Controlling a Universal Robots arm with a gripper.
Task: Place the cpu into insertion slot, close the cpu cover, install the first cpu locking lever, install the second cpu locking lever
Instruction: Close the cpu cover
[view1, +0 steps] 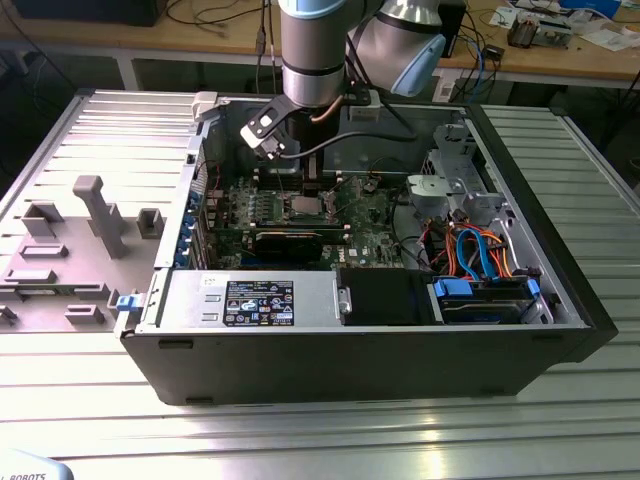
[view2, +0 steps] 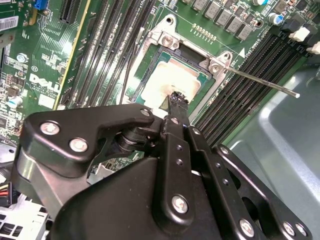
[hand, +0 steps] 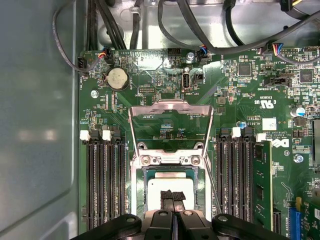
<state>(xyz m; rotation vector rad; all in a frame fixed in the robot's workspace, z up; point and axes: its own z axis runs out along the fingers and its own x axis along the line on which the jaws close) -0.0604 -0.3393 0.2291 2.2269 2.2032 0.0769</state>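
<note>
The cpu (hand: 170, 181) lies flat in the insertion slot (hand: 139, 197), its silver top (view2: 167, 80) showing in both wrist views. My gripper (hand: 172, 196) hangs just above the chip's middle. Its black fingertips (view2: 177, 97) are shut together with nothing between them. The cpu cover (hand: 170, 106), a silver frame with a window, stands folded back from the socket, open. A thin locking lever (view2: 260, 82) sticks out free from one socket corner. In the exterior view the arm (view1: 310, 60) reaches down into the open case over the insertion slot (view1: 305, 208).
Long black memory slots (hand: 105, 185) flank the socket on both sides. A black card (view1: 290, 240) lies across the board nearer the case front. Blue and orange cables (view1: 480, 255) fill the case's right end in the exterior view. A grey fixture (view1: 95, 215) stands outside on the left.
</note>
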